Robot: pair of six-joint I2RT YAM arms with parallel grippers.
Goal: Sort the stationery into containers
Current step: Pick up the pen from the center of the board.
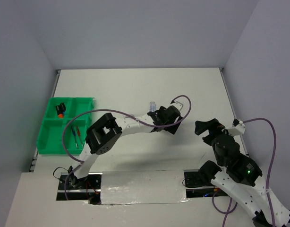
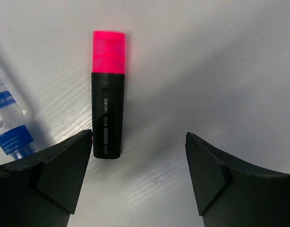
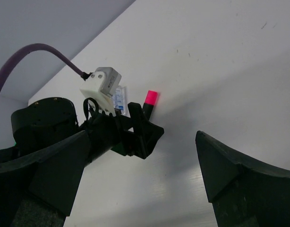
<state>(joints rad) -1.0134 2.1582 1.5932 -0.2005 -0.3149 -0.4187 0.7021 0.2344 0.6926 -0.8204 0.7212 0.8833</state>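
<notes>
A pink-black highlighter [image 2: 107, 94] lies flat on the white table, pink cap pointing away. My left gripper [image 2: 138, 175] is open and empty just above the table; the highlighter's black end lies beside the left fingertip [image 2: 69, 165], between the jaws. A blue-capped clear bottle lies to its left and shows in the top view [image 1: 152, 105]. The green tray [image 1: 46, 142] at the left holds an orange-black highlighter [image 1: 60, 109] and thin pens [image 1: 76, 135]. My right gripper [image 3: 140, 179] is open and empty, facing the left gripper [image 3: 135, 130].
In the top view the left gripper [image 1: 161, 118] hovers mid-table and hides the pink highlighter; the right gripper [image 1: 205, 127] is to its right. A purple cable [image 1: 131, 116] loops over the left arm. Grey walls close off the table at the back and both sides.
</notes>
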